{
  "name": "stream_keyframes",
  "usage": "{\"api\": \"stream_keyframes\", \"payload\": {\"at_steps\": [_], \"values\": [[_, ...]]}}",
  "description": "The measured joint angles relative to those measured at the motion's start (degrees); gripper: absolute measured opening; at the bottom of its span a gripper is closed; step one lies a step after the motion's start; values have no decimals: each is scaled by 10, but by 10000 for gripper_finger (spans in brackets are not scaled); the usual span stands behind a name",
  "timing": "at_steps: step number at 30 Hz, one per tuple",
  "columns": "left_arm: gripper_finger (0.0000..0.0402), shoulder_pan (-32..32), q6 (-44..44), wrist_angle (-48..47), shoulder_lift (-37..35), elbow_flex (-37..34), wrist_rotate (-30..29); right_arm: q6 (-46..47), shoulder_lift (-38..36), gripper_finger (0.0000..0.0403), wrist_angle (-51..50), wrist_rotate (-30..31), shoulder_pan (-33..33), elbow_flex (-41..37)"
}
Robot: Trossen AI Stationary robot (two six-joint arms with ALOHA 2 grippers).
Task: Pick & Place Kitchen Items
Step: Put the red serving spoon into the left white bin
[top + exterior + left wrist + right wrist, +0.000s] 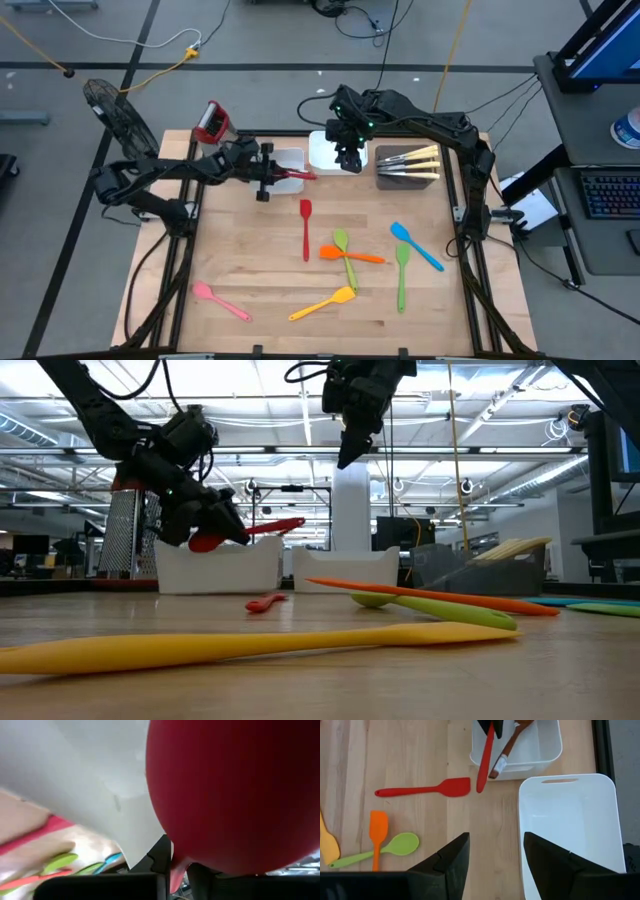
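Observation:
My left gripper [266, 178] is shut on a red spoon [262, 528] over the left white tray [288, 160]. The spoon's bowl [235, 795] fills the left wrist view. A brown spoon [512, 742] lies in that tray. My right gripper [347, 158] is open and empty, high above the second white tray [570, 820]. On the table lie a red spatula [305, 227], an orange spatula [352, 255], two green spoons [402, 277], a blue one [416, 246], a yellow one [322, 303] and a pink one [220, 300]. My left gripper pinches the red spoon between its two fingers, on the handle close to the bowl [176, 872]. The fingers come slanting down from the table's left. The spoon is lifted clear, and its handle [484, 765] sticks out past the fingertips toward the table's right.
A dark tray [408, 167] with pale-handled knives stands at the back right. A red-topped metal box [211, 122] stands at the back left corner. The loose utensils crowd the table's middle and near right; the near left holds only the pink one.

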Motion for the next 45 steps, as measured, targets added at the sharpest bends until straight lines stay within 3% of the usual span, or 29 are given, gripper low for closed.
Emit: {"api": "stream_keyframes", "payload": {"at_steps": [11,29,45], "values": [[45,9,21,63,12,-1,0,0,0,180,0,0,0,0],[47,14,58,46,12,-1,-1,4,0,180,0,-1,0,0],[47,13,84,75,12,-1,-52,4,0,180,0,-1,0,0]]}}
